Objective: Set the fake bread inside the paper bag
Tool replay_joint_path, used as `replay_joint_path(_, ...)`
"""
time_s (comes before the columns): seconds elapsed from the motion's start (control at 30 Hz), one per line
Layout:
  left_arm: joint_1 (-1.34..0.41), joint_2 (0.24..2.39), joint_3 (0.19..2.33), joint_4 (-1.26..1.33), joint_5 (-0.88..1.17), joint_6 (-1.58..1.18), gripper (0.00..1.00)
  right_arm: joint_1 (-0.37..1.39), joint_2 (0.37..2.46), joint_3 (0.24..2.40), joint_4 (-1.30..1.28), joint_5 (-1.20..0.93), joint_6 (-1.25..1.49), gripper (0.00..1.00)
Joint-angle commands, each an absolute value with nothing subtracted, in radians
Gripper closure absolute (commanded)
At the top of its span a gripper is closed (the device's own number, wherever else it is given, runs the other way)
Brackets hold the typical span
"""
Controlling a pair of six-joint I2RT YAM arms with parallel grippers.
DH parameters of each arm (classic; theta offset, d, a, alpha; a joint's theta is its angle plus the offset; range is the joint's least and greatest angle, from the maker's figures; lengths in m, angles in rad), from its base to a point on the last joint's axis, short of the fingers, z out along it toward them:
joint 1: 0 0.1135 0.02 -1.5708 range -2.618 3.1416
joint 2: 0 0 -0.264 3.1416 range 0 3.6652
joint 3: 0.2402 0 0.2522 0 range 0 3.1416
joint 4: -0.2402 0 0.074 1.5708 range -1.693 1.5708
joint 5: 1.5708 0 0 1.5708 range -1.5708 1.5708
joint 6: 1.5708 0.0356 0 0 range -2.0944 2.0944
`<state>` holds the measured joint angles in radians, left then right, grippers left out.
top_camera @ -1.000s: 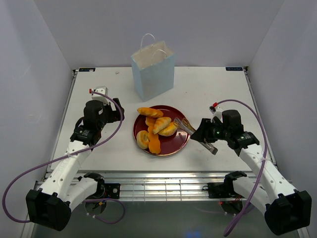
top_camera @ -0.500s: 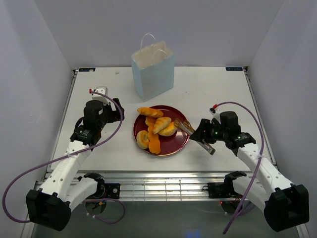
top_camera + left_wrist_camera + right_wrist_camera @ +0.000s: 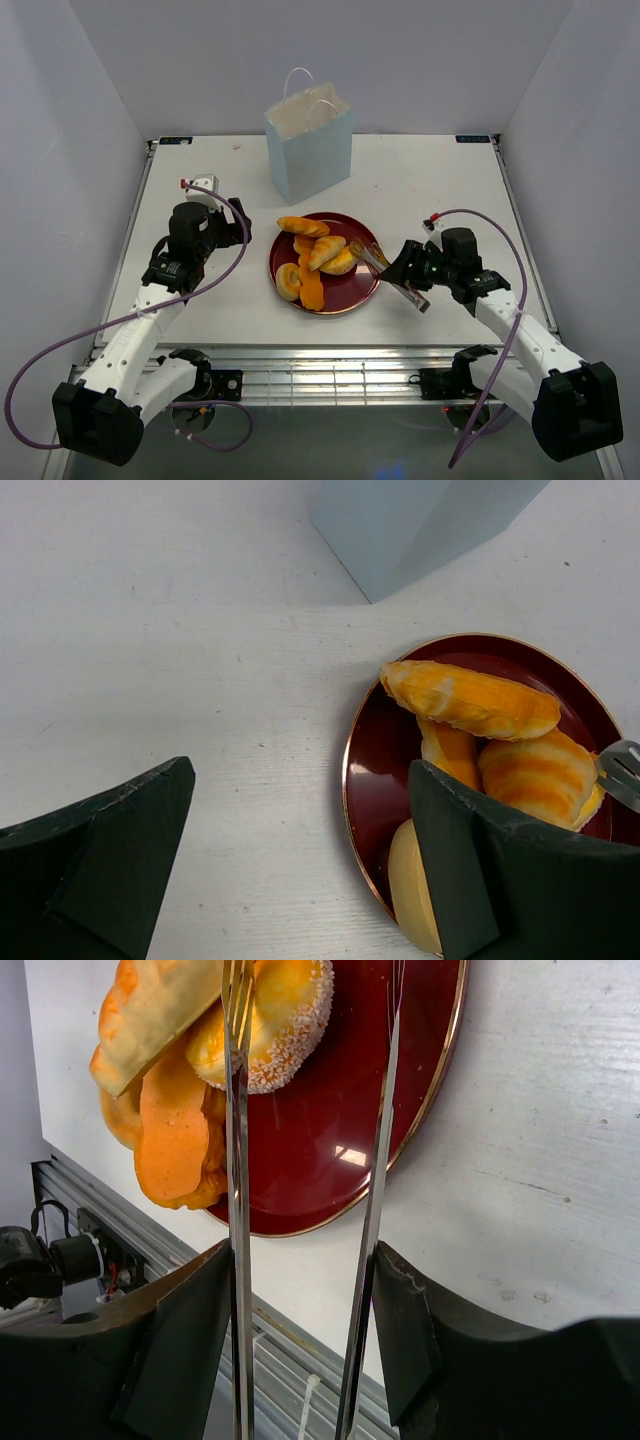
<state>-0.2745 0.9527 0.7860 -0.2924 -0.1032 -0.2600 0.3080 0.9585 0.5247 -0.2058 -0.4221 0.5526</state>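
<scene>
The fake bread (image 3: 315, 255) lies piled on a dark red plate (image 3: 360, 295) at the table's middle: croissants, a sesame roll (image 3: 275, 1030) and an orange piece (image 3: 175, 1140). The pale blue paper bag (image 3: 310, 150) stands upright behind the plate, its mouth open. My right gripper (image 3: 403, 272) is part open around a pair of metal tongs (image 3: 380, 260), with both fingers pressed on the spread tong arms (image 3: 238, 1210). The tong tips reach over the plate's right side, one arm against the sesame roll. My left gripper (image 3: 300, 770) hangs open left of the plate, holding nothing.
The plate's gold rim (image 3: 347, 780) sits just right of my left gripper's gap. The bag's corner (image 3: 400, 520) shows at the top of the left wrist view. The table's near edge and metal rails (image 3: 150, 1260) lie close below the plate.
My right wrist has shifted slightly left toward the plate with the tongs still in it. The left arm, the bread and the bag have not moved.
</scene>
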Motion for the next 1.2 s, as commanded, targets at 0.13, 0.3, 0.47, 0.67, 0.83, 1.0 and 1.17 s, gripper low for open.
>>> replay_joint_path(0.13, -0.279, 0.937, 0.811, -0.291, -0.084, -0.258, 0.02, 0.308, 0.977, 0.492, -0.089, -0.466, 0.6, 0.39)
replay_joint_path(0.3, -0.279, 0.936, 0.81, -0.291, -0.081, -0.259, 0.02, 0.308, 0.999, 0.48, -0.035, -0.492, 0.63, 0.39)
replay_joint_path(0.47, -0.279, 0.934, 0.81, -0.29, -0.083, -0.259, 0.02, 0.31, 1.012, 0.472, -0.012, -0.505, 0.655, 0.39)
replay_joint_path(0.67, -0.279, 0.936, 0.81, -0.291, -0.077, -0.259, 0.02, 0.308, 1.031, 0.436, 0.058, -0.526, 0.683, 0.4)
replay_joint_path(0.83, -0.279, 0.934, 0.81, -0.288, -0.075, -0.259, 0.02, 0.308, 1.035, 0.426, 0.084, -0.541, 0.699, 0.45)
replay_joint_path(1.0, -0.279, 0.931, 0.81, -0.29, -0.077, -0.259, 0.02, 0.308, 1.02, 0.451, 0.061, -0.549, 0.693, 0.52)
replay_joint_path(1.17, -0.279, 0.928, 0.811, -0.29, -0.075, -0.259, 0.02, 0.31, 0.977, 0.486, 0.002, -0.543, 0.672, 0.62)
